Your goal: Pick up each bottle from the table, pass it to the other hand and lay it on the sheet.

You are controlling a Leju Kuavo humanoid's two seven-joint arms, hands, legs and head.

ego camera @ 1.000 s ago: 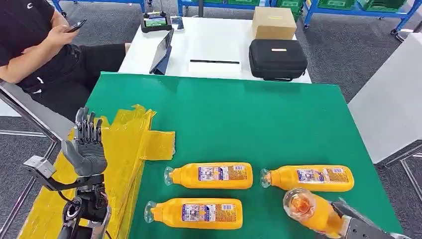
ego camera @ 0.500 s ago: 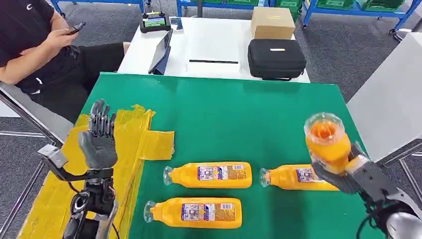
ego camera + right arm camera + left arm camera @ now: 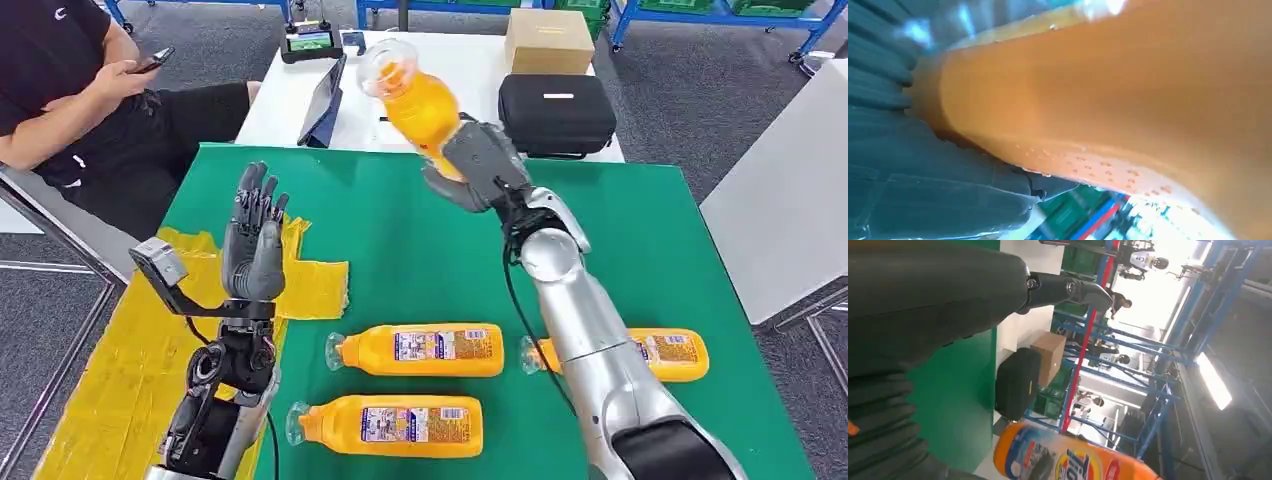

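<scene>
My right hand grips an orange bottle high above the green table's far middle, clear cap tilted up and to the left. The same bottle sits close against that hand's fingers in the right wrist view, and its labelled body shows in the left wrist view. My left hand is raised and open, fingers up, over the yellow sheet at the table's left. Three more orange bottles lie on the table: one in the middle, one nearer me, one on the right partly behind my right arm.
A seated person with a phone is at the far left. Behind the green table a white table carries a black case, a cardboard box, a tablet and a controller.
My right hand has lifted the bottle from the near right up and leftwards to above the far middle. My left hand has risen and moved right, towards it.
</scene>
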